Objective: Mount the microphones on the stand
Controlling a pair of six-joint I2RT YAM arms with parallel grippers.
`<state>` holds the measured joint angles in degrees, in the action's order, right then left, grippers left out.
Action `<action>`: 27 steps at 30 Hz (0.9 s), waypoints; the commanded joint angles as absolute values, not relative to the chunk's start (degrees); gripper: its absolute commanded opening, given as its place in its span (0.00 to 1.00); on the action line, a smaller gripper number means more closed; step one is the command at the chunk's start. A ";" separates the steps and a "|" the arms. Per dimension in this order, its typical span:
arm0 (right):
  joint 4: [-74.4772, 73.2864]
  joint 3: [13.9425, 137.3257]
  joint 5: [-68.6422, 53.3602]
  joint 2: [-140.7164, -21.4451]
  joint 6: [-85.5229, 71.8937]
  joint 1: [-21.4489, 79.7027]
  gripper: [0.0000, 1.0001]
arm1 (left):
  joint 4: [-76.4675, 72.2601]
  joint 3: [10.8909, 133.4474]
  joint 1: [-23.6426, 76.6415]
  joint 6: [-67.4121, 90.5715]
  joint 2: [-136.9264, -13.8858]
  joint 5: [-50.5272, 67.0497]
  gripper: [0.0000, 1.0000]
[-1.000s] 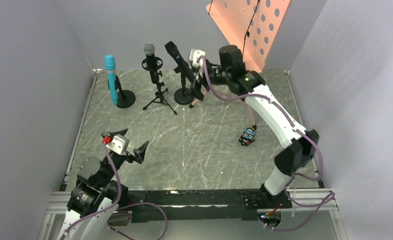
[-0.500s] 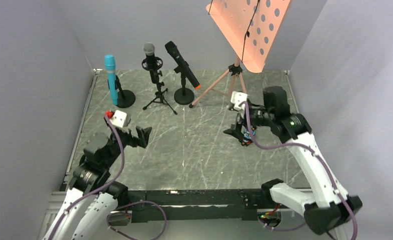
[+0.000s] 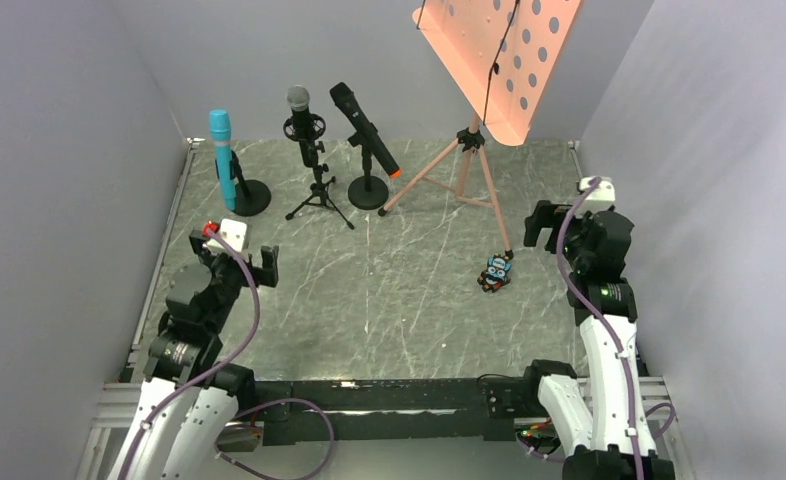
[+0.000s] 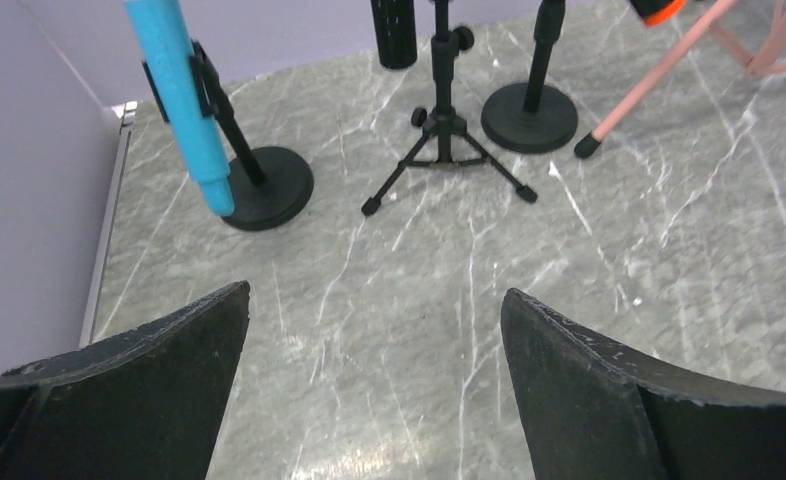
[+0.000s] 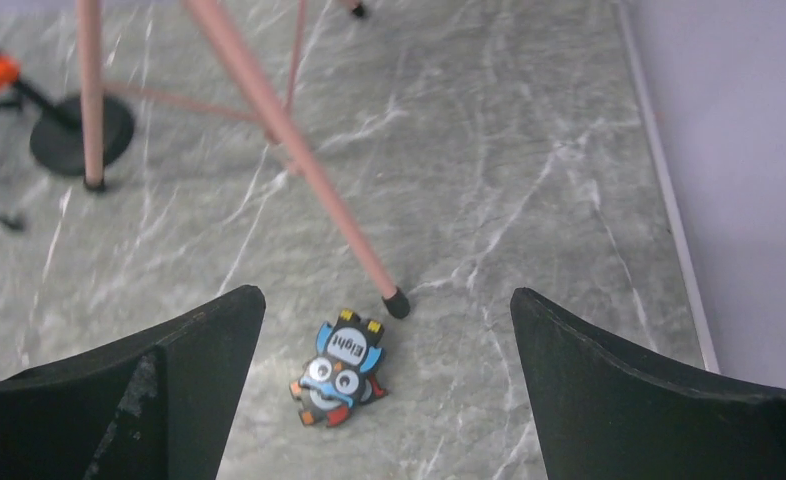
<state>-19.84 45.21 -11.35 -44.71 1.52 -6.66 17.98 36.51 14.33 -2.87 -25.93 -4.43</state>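
Observation:
Three microphones stand in holders at the back. The teal-blue mic (image 3: 223,160) is clipped to a round-base stand (image 3: 251,197); it also shows in the left wrist view (image 4: 179,100). The black mic with silver mesh head (image 3: 301,112) sits on a small tripod stand (image 3: 319,195). The black mic with the orange-red end (image 3: 364,128) leans in a round-base stand (image 3: 368,192). My left gripper (image 3: 233,256) is open and empty at the near left (image 4: 374,300). My right gripper (image 3: 572,225) is open and empty at the right, above the floor (image 5: 387,300).
A salmon music stand (image 3: 499,55) on a pink tripod (image 3: 464,165) stands at the back right; one leg (image 5: 299,160) ends beside a small colourful toy figure (image 5: 341,370), also in the top view (image 3: 497,272). Grey walls close in on three sides.
My right arm has pulled back from the orange-ended mic at the back to the right side, open and empty. My left gripper has shifted a little back and left.

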 commanded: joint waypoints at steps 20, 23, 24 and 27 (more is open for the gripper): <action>-10.24 40.17 -7.53 -41.54 -8.75 -14.48 1.00 | 15.50 32.29 14.06 -7.12 -23.11 -1.33 0.99; -10.44 40.40 -6.91 -41.81 -8.64 -15.21 1.00 | 14.94 32.09 14.04 -7.17 -23.15 -0.85 0.99; -10.43 40.38 -6.94 -41.90 -8.40 -15.46 1.00 | 14.91 32.10 14.06 -7.13 -23.12 -0.69 0.99; -10.37 40.39 -7.39 -42.08 -8.06 -16.27 1.00 | 14.60 32.08 14.06 -7.03 -23.04 -0.13 0.99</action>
<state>-12.78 40.36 -7.11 -42.28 -8.78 -15.22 17.15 31.35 14.33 -6.63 -23.09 -1.96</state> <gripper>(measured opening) 0.995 0.994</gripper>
